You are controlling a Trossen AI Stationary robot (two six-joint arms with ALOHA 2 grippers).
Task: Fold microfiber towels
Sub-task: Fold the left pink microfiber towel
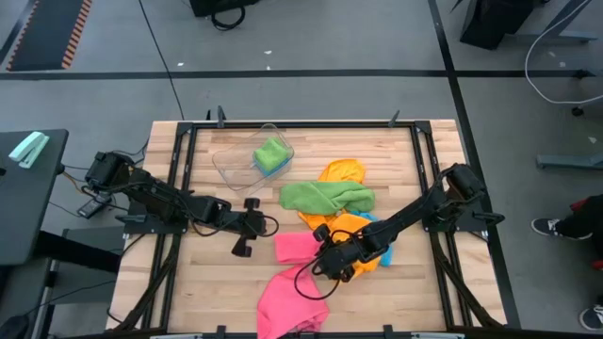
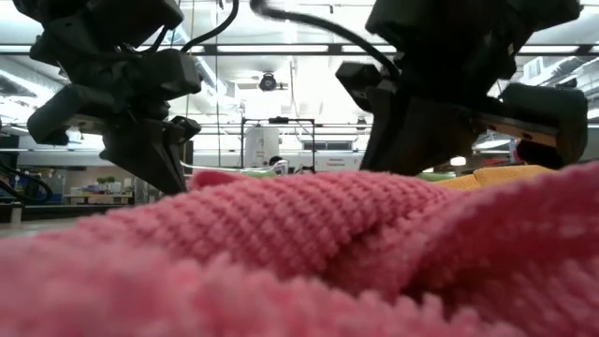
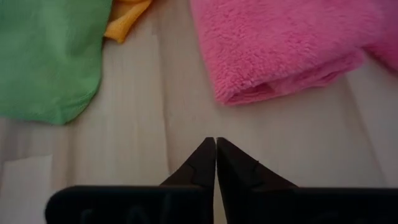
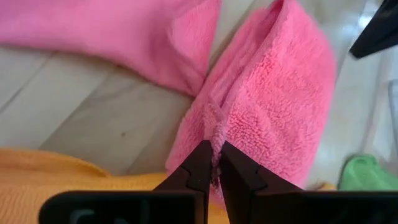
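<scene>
Progress: early, by the look of it; one green towel [image 1: 271,153] lies folded in the clear tub [image 1: 236,165], the rest sit loose mid-desk [image 1: 207,282].
Pink towels: two; part-folded one [image 1: 294,247], crumpled one [image 1: 287,303] at the near edge.
Green towels: two; second one [image 1: 327,196] bunched up.
Orange towels: at least two [image 1: 342,171].
Blue: one edge, mostly hidden.
Right gripper [image 4: 216,163]: jaws pinched on the part-folded pink towel's edge.
Left gripper [image 3: 215,155]: jaws closed, empty, beside it.

Right gripper [image 4: 216,163] pinched on edge of folded pink towel [image 4: 273,112]; orange towel [image 4: 68,174] beside it.
</scene>
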